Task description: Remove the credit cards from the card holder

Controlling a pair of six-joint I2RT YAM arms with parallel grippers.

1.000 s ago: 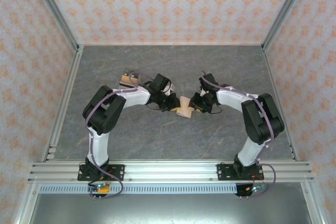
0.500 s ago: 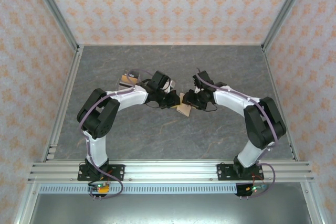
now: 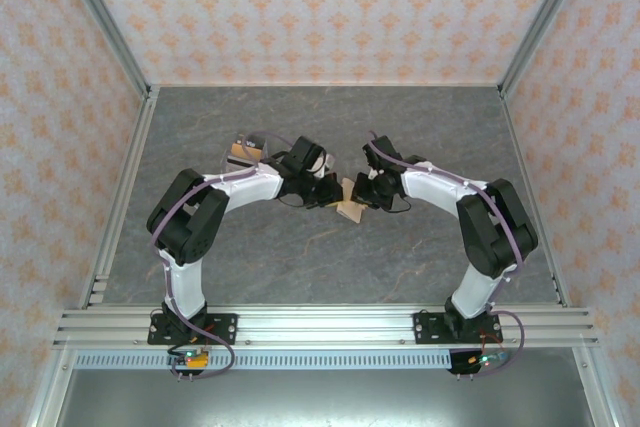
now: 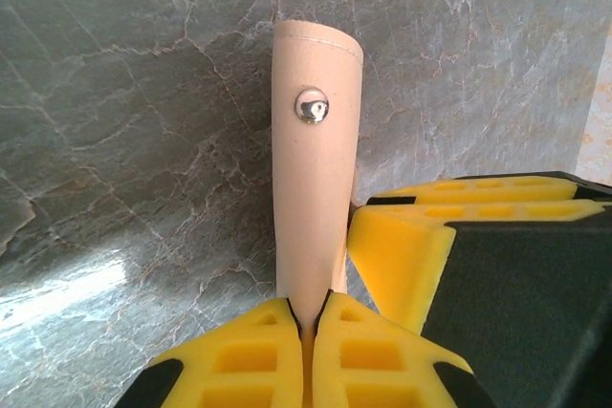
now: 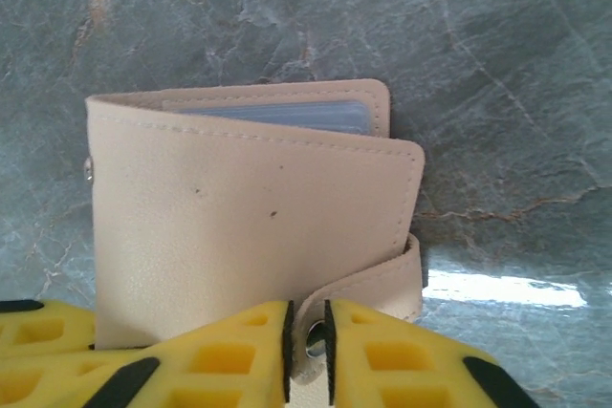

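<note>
OK, top view first: a small tan-and-dark card pile [image 3: 243, 153] is seen at 10 o'clock from the left gripper [image 3: 328, 190], well apart from it and too small for cards to be counted. The card holder [image 3: 349, 209] is held over the middle of the grey table [image 3: 300, 267], between the two grippers, at roughly 4 o'clock from the left one and 7 o'clock from the right gripper [image 3: 367, 190]. Both are equally near. In the left wrist view the left jaws are pressed together on the edge of a beige flap [image 4: 316, 169], which runs up toward 12 o'clock with its snap stud [image 4: 310, 106] facing the camera. A yellow finger [image 4: 402, 255] of the right gripper is seen just beside it at 3 o'clock. In the right wrist view the holder is folded, long axis 9-to-3, with pale blue-grey pockets [image 5: 277, 114] peeking out at 12 o'clock. The snap tab [image 5: 382, 279] is between the closing right jaws at 6 o'clock. Judgement: unsnapped but not yet spread, so the holder needs pulling open before any card can be reached.
</note>
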